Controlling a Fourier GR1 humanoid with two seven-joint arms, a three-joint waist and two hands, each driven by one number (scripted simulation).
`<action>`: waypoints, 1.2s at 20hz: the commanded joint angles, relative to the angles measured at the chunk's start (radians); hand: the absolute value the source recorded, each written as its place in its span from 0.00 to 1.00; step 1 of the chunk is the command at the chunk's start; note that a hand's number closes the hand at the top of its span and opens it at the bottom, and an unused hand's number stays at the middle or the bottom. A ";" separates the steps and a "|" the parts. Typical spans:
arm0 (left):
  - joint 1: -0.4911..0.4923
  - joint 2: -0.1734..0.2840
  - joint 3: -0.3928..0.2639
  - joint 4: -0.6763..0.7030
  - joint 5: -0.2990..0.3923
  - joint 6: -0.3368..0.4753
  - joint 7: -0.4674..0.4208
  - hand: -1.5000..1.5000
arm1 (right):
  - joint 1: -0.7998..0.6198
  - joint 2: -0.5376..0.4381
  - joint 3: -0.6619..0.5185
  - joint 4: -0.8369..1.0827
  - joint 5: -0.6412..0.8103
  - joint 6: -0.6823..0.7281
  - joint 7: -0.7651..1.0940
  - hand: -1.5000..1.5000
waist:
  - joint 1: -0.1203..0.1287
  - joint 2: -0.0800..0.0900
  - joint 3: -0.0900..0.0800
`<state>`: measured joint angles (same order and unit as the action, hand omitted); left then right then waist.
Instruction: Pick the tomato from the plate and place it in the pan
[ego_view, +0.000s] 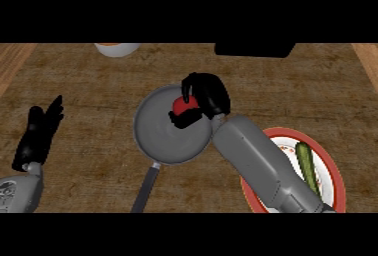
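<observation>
One item handled: tomato (180, 104), red and round, seen at centre frame between the curled fingers and thumb of the right hand (205, 98), directly over the grey pan (159, 137).
Tomato position: over the upper right part of the pan's bowl; whether it is touching the pan floor or held just above it cannot be told.
Right hand state: closed round the tomato, fingers arched over its top and far side, thumb below it in the picture.
Left hand state: relaxed and unoccupied at left of frame (38, 131), fingers straight and pointing up; resting.
Plate (331, 172): red-rimmed, lower right of frame, partly covered by the right forearm; a green vegetable (308, 167) is left lying on it.
Handling, judged: light, smooth-skinned and likely slippery; soft enough to bruise if squeezed; prone to roll once released on the curved pan floor.
Hold point, judged: across the widest girth, fingers opposed to thumb, as now taken.
Other objects: bowl (118, 48) at upper left edge; dark block (253, 49) at upper right edge.
Task stage, judged: release into the pan is pending.
</observation>
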<state>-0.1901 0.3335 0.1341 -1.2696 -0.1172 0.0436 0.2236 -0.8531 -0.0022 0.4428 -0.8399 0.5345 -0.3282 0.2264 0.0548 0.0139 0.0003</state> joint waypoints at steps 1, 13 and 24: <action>0.010 -0.023 -0.011 0.016 -0.003 -0.003 -0.035 0.50 | -0.050 0.002 0.085 0.177 -0.133 -0.079 -0.082 1.00 | 0.017 0.004 0.000; -0.079 -0.040 -0.042 0.031 -0.015 -0.018 -0.004 0.50 | -0.065 0.002 0.187 0.239 -0.488 -0.136 -0.174 0.00 | 0.098 0.026 0.001; -0.076 -0.028 -0.037 0.019 -0.024 -0.015 0.010 0.50 | -0.036 0.002 0.176 0.199 -0.730 -0.303 -0.413 0.00 | 0.085 0.019 0.002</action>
<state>-0.2780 0.3060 0.0943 -1.2532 -0.1379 0.0240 0.2422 -0.9013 0.0000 0.6149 -0.6285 -0.1173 -0.5717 -0.1116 0.1472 0.0368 0.0027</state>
